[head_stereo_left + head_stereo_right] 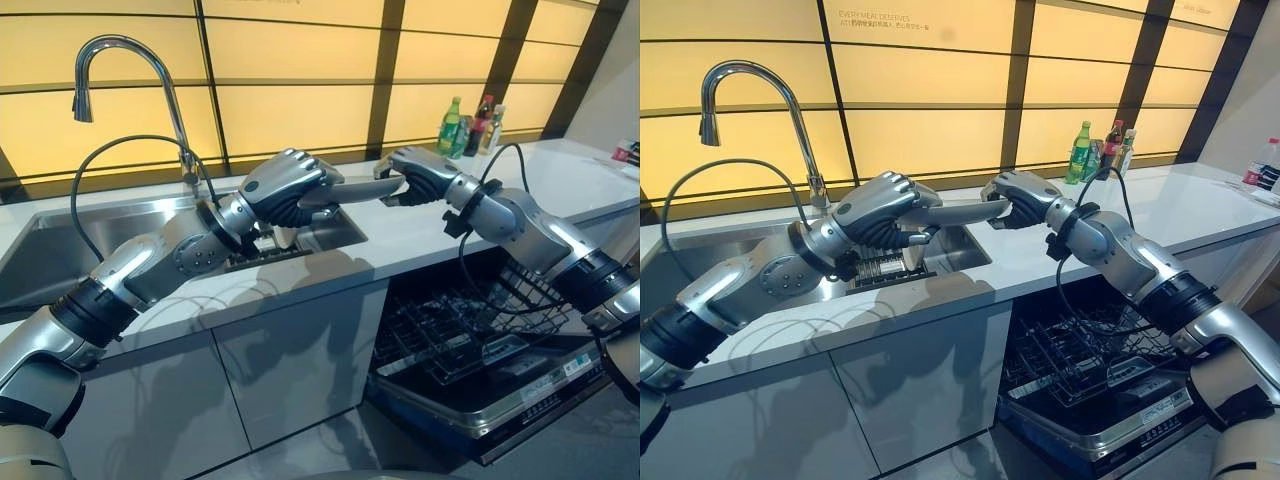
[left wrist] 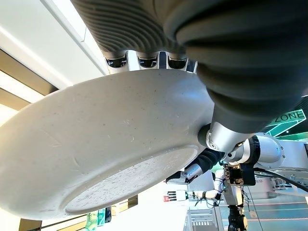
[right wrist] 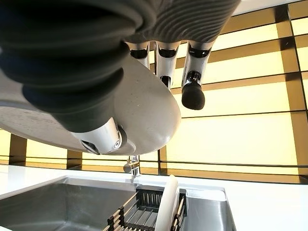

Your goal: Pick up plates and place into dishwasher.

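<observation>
While the left robot hand (image 1: 285, 185) grips one plate (image 1: 335, 192) edge, the right robot hand (image 1: 420, 172) clasps the other (held level above the sink (image 1: 60, 250)).

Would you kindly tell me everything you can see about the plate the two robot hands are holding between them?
The plate is pale grey-white and looks like speckled ceramic, round, with a flat base ring and sloping underside bearing faint scuffs. It is held roughly level in the air above the sink's right end. The left robot hand grips one edge, fingers over the rim and thumb beneath; the right robot hand grips the opposite edge. It touches nothing else.
</observation>
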### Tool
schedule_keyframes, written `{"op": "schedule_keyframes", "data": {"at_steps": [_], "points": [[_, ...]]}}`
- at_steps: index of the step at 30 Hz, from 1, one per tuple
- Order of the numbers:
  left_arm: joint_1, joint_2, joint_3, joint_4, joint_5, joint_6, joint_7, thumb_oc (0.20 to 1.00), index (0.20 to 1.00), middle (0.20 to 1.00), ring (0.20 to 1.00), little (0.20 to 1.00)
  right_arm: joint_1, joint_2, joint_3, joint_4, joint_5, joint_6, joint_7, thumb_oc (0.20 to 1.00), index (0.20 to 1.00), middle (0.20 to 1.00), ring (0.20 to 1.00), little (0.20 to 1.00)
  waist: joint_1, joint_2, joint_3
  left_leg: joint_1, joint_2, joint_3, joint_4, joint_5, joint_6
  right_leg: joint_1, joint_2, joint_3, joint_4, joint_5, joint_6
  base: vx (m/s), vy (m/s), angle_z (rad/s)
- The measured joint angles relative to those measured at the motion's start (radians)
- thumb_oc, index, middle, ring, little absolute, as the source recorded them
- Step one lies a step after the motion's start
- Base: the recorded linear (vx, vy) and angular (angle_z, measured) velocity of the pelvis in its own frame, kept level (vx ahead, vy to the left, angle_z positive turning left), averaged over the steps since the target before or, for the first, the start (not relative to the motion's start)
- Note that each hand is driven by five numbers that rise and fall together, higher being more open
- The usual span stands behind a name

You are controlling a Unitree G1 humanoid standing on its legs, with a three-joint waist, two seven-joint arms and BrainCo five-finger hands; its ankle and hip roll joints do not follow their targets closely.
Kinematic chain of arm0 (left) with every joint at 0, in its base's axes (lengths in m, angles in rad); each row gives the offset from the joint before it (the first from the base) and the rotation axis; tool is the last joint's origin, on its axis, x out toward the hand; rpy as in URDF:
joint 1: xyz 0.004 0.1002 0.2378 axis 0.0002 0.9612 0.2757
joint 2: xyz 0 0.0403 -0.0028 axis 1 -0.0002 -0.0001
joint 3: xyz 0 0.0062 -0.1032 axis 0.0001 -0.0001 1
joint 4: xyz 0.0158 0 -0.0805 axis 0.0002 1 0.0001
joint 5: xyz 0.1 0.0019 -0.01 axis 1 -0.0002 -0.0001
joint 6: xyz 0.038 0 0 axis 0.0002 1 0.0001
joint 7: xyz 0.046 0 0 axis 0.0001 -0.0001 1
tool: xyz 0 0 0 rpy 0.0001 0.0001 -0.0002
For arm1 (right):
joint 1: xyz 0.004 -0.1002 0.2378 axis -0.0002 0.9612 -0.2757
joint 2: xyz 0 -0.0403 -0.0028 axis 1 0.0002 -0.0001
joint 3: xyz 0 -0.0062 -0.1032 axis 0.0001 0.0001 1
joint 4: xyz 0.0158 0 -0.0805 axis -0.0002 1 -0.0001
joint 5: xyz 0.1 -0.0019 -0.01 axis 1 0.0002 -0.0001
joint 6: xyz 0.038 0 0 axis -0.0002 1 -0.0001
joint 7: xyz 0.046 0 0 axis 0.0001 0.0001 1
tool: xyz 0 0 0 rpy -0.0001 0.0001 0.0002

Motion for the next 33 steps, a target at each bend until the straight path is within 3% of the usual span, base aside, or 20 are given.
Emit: {"op": "schedule_keyframes", "data": {"at_steps": [1,5,11,18,22,26,33], "points": [[0.000,0.000,0.000,0.001,0.000,0.002,0.004,1.000,1.000,1.000,1.000,1.000,0.000,0.000,-0.001,0.000,0.001,0.000,-0.001,0.200,0.200,0.200,0.200,0.200,0.000,0.000,0.000,0.000,0.000,0.000,0.000,0.000,0.000,0.000,0.000,0.000,0.000,0.000,0.000,0.00,0.000,0.00],[0.001,-0.002,0.038,0.001,0.001,0.004,0.022,1.000,1.000,1.000,1.000,1.000,0.032,-0.001,-0.033,-0.003,0.014,-0.003,-0.016,0.200,0.200,0.200,0.200,0.200,-0.001,0.000,0.000,0.001,0.000,0.001,0.000,0.000,0.000,-0.002,0.000,0.002,0.000,0.000,0.000,0.00,0.000,0.00],[0.045,-0.001,0.115,0.003,0.003,0.005,0.073,1.000,1.000,1.000,1.000,1.000,0.160,-0.015,-0.181,-0.009,0.044,-0.011,-0.029,0.200,0.200,0.200,0.200,0.200,-0.002,0.002,0.001,0.001,0.000,0.007,0.000,0.000,0.000,-0.009,0.003,0.019,0.000,0.000,0.000,0.00,0.002,-0.04],[0.152,0.051,0.226,0.150,0.051,0.037,0.201,1.000,1.000,1.000,1.000,1.000,0.326,-0.106,-0.333,-0.042,0.053,-0.025,-0.014,0.200,0.200,0.200,0.200,0.200,-0.014,0.014,0.014,0.001,0.001,0.022,0.000,0.000,0.000,-0.021,0.007,0.038,0.000,0.000,0.001,0.00,0.005,-0.08],[0.178,0.071,0.264,0.268,0.082,0.078,0.288,1.000,1.000,1.000,1.000,1.000,0.392,-0.130,-0.413,-0.079,0.112,-0.033,0.025,0.200,0.200,0.200,0.200,0.200,-0.032,0.015,0.028,-0.002,0.004,0.038,0.000,0.000,0.000,-0.034,0.011,0.054,0.000,0.002,0.002,-0.01,-0.004,-0.14],[0.262,0.072,0.381,0.293,0.082,0.099,0.347,1.000,1.000,1.000,1.000,1.000,0.538,-0.153,-0.537,-0.154,0.203,-0.033,0.106,0.200,0.200,0.200,0.200,0.200,-0.055,0.006,0.048,-0.001,0.003,0.041,0.000,-0.001,-0.001,-0.036,0.011,0.062,0.000,0.002,0.002,0.02,-0.002,-0.06],[0.404,0.074,0.513,0.273,0.081,0.109,0.358,1.000,1.000,1.000,1.000,1.000,0.754,-0.152,-0.687,-0.200,0.252,0.000,0.248,0.200,0.200,0.200,0.200,0.200,-0.080,-0.008,0.076,-0.002,0.002,0.063,0.000,-0.004,-0.001,-0.052,0.011,0.081,0.000,0.004,0.006,0.01,-0.009,-0.11]]}}
